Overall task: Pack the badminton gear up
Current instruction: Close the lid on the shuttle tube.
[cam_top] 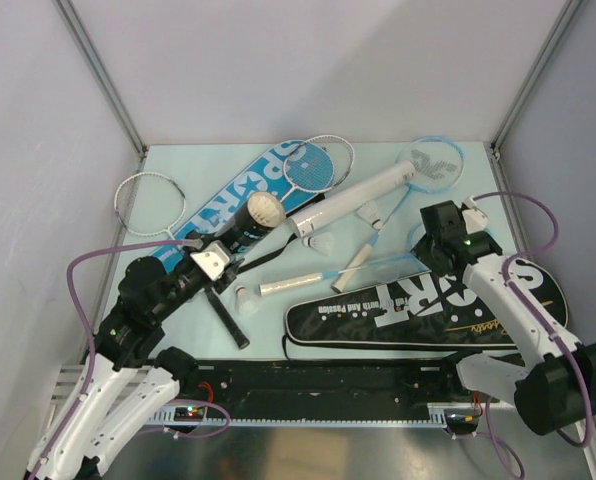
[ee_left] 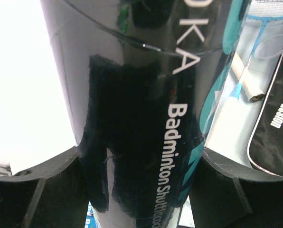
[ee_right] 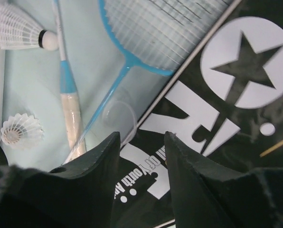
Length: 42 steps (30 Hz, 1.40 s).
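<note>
Four rackets; black tube, white tube; two covers; three shuttlecocks.

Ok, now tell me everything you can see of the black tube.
The black tube is a long, glossy cylinder, plastic-looking, with white "Badminton" lettering and a teal graphic down its side. Its far end has something pale filling it. The left gripper clamps it on both sides. In the top view it slants across the blue cover on the left; whether they touch is unclear.
</note>
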### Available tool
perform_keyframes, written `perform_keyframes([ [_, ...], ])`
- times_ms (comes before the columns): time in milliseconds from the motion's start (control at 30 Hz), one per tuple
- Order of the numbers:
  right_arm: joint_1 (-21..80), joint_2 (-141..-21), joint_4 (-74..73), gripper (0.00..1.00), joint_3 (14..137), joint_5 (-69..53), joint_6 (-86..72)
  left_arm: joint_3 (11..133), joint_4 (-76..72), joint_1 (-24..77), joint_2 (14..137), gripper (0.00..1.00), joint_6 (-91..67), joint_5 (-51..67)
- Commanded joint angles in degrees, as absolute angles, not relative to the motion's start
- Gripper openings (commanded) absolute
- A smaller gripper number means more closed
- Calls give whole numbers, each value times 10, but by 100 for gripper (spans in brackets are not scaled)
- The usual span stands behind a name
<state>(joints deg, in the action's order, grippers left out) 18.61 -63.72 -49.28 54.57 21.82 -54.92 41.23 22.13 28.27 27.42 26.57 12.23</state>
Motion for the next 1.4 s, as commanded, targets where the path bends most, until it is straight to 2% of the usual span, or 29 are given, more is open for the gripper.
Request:
perform_keyframes([
  [0,175,-689,-386,44,545,193,-451,411,166,285,267,58,245,91],
  [67,163,-726,-398,38,548,191,-462,411,165,285,265,58,243,90],
  [167,157,-774,-394,36,548,173,-478,410,162,284,263,58,241,91],
  [533,192,-837,-358,34,548,155,-484,404,159,285,267,58,237,95],
  [967,205,-893,-310,34,548,93,-327,403,156,285,268,58,237,100],
  [1233,210,-922,-312,25,548,87,-294,402,155,285,268,58,237,101],
  [1367,212,-933,-310,24,548,87,-288,402,155,285,269,58,237,101],
])
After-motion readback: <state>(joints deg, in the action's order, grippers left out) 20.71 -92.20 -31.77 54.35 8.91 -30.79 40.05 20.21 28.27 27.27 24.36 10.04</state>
